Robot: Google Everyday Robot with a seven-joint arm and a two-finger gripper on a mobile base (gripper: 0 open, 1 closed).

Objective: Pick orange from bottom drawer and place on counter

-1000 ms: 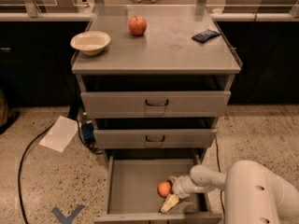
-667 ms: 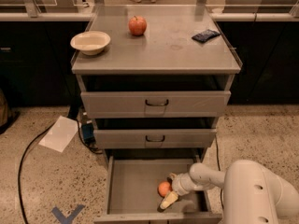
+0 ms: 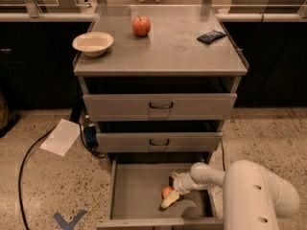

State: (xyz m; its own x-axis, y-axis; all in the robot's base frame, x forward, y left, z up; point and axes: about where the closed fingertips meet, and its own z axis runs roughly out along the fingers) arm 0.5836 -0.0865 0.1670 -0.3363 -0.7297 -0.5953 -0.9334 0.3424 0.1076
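The orange [image 3: 166, 191] lies on the floor of the open bottom drawer [image 3: 134, 186], right of its middle. My gripper [image 3: 171, 190] reaches down into the drawer from the right and sits right at the orange, against its right side. The white arm [image 3: 254, 190] fills the lower right corner and hides the drawer's right front part. The counter [image 3: 163, 51] is the grey top of the cabinet, above the two shut upper drawers.
On the counter stand a cream bowl [image 3: 93, 43] at the left, a red apple [image 3: 141, 26] at the back middle and a dark blue packet [image 3: 211, 36] at the right. A white sheet [image 3: 60, 137] and a black cable [image 3: 29, 157] lie on the floor to the left.
My gripper has drawn in a little closer against the orange. The orange has hardly moved and still rests on the drawer floor.
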